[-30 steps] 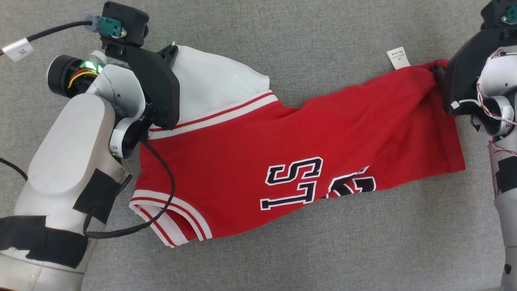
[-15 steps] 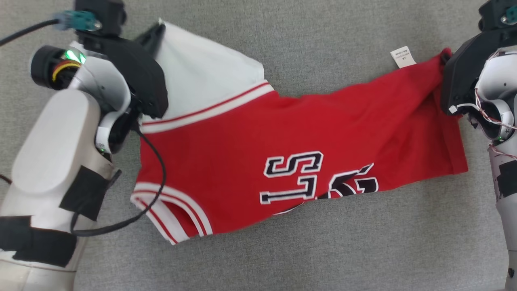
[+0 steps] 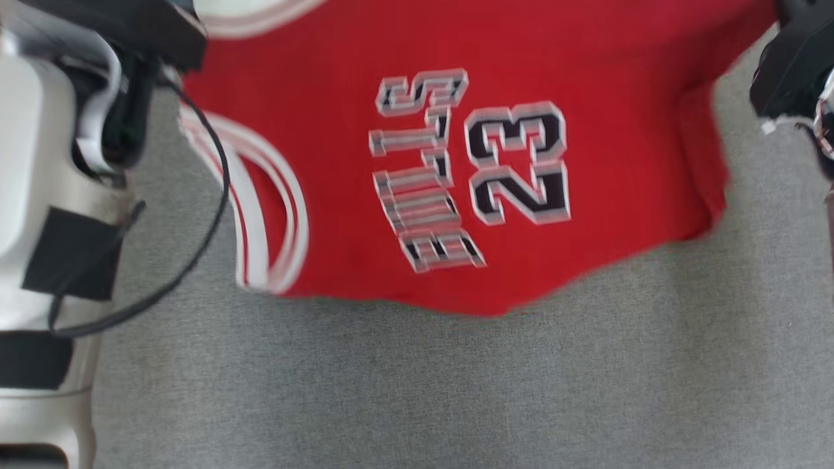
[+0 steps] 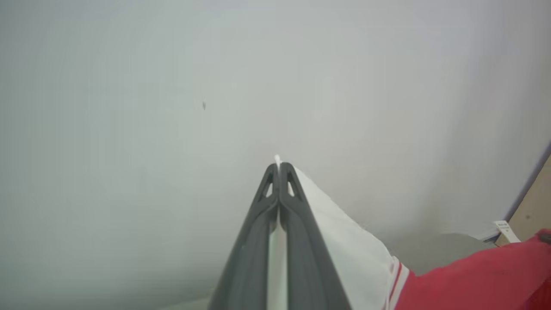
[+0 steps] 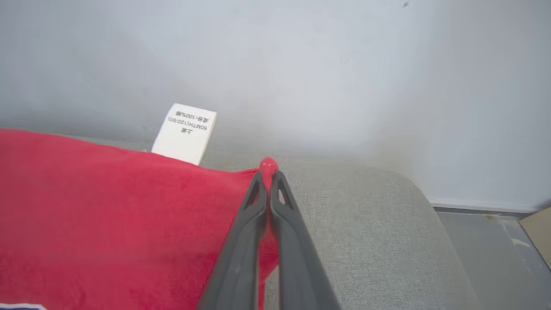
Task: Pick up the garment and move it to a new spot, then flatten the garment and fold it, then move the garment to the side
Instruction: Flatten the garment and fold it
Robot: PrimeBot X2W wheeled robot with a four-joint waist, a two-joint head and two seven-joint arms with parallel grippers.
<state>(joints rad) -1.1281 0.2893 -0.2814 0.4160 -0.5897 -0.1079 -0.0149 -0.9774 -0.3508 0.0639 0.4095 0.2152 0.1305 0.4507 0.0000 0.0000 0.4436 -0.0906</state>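
Note:
The garment (image 3: pixel 365 163) is a red jersey with white trim, dark letters and the number 23. It hangs stretched between my two arms above the grey surface (image 3: pixel 456 391), blurred in the head view. My left gripper (image 4: pixel 279 165) is shut on its white part (image 4: pixel 344 241), with the red cloth (image 4: pixel 473 275) trailing to the right. My right gripper (image 5: pixel 267 170) is shut on a red corner of the garment (image 5: pixel 107 206), with a tuft of cloth poking out past the tips. A white care label (image 5: pixel 185 133) sticks up from the red edge.
The grey padded surface (image 5: pixel 366 224) ends in a rounded corner at the right, with floor (image 5: pixel 486 241) and a pale wall (image 5: pixel 301 64) beyond. A brown cardboard edge (image 4: pixel 533 206) stands at the far right. A black cable (image 3: pixel 208 215) hangs from my left arm (image 3: pixel 39 163).
The garment has risen off the grey surface and hangs taut between both arms. Its tucked-under part has dropped open, so the whole 23 shows. The whole head picture has shifted.

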